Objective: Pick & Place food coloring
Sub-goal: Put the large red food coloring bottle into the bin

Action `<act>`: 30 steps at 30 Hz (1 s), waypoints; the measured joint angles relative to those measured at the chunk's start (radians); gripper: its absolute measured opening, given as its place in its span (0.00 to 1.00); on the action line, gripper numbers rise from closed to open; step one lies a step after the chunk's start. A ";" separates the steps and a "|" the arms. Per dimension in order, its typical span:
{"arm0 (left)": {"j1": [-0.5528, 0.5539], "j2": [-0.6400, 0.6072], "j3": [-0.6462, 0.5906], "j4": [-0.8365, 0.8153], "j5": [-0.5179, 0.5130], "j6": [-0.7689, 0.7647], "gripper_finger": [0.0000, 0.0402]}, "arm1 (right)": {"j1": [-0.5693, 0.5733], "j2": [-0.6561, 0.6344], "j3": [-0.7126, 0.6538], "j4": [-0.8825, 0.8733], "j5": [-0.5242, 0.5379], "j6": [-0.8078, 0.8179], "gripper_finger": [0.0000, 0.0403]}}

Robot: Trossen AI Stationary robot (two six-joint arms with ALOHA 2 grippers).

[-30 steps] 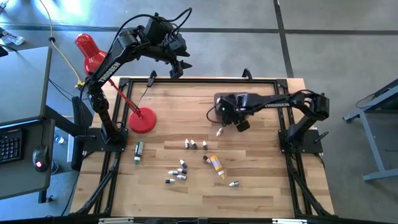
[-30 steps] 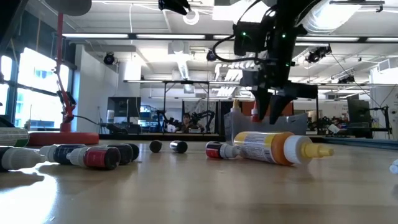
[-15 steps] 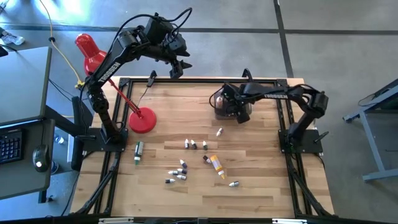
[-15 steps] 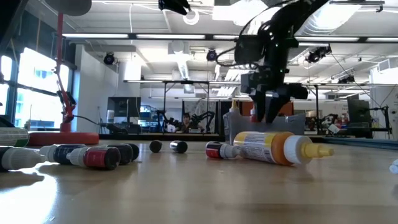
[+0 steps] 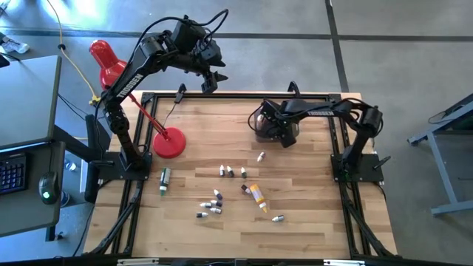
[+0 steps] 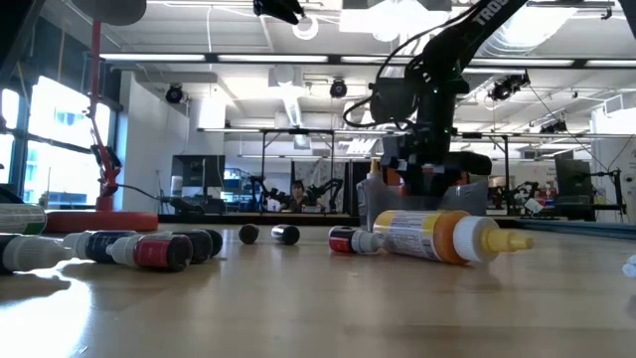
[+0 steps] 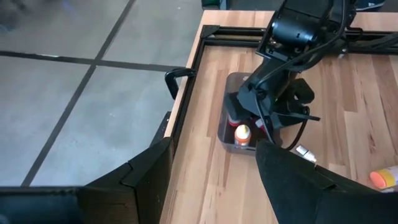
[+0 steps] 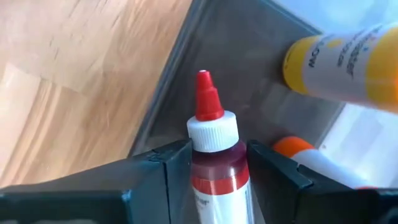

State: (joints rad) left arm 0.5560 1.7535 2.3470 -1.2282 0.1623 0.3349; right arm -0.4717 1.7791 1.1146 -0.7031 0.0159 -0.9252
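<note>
a red food coloring squeeze bottle with white collar and red pointed cap sits pinched between the right gripper fingers, over the grey rectangular plastic tub at the table's far edge. the left gripper hangs spread beyond the far-left edge. other bottles lie scattered mid-table, open wood around them.

the word TROSSEN can be read on the right arm, but the printing on the yellow plastic squeeze bottle lying ahead of the tool is too blurred.
</note>
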 joint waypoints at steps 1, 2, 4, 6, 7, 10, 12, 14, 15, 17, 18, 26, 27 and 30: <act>0.000 0.000 0.000 0.000 0.000 0.001 0.56 | 0.000 0.004 0.001 0.007 -0.002 0.000 0.36; 0.000 0.000 0.000 0.000 0.000 0.001 0.56 | 0.000 0.006 0.001 0.011 -0.001 0.000 0.36; 0.000 0.000 0.000 0.000 0.000 0.001 0.56 | 0.000 0.007 0.001 0.019 -0.002 -0.005 0.36; 0.000 0.000 0.000 0.000 0.000 0.001 0.56 | 0.000 0.007 0.001 0.023 -0.002 -0.022 0.36; 0.000 0.000 0.000 0.000 0.000 0.001 0.56 | 0.000 0.008 0.001 0.022 0.002 -0.026 0.36; 0.000 0.000 0.000 -0.001 0.000 0.001 0.56 | 0.000 0.008 0.001 0.021 0.013 -0.026 0.36; 0.000 0.000 0.000 -0.002 0.000 0.001 0.56 | 0.000 0.008 0.001 0.021 0.016 -0.025 0.35; 0.000 0.000 0.000 -0.002 0.000 0.001 0.56 | 0.001 0.008 0.001 0.017 0.026 -0.023 0.34; 0.000 0.000 0.000 -0.002 0.000 0.001 0.56 | 0.003 0.009 0.001 0.013 0.036 -0.025 0.33; 0.000 0.000 0.000 -0.002 0.000 0.001 0.56 | 0.008 0.009 0.001 0.011 0.062 -0.025 0.30; 0.000 0.000 0.000 -0.002 0.001 0.001 0.56 | 0.009 0.008 0.001 0.010 0.071 -0.019 0.29; 0.000 0.000 0.000 -0.003 0.001 0.000 0.56 | 0.008 0.008 0.001 0.004 0.061 0.041 0.27; 0.000 0.000 0.000 -0.003 0.002 0.000 0.56 | 0.008 0.008 0.001 0.004 0.062 0.058 0.28; 0.000 0.000 0.000 -0.003 0.003 0.000 0.56 | 0.007 0.008 0.001 0.002 0.061 0.088 0.31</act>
State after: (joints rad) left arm 0.5564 1.7535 2.3470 -1.2316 0.1658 0.3351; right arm -0.4644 1.7870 1.1152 -0.7012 0.0765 -0.8367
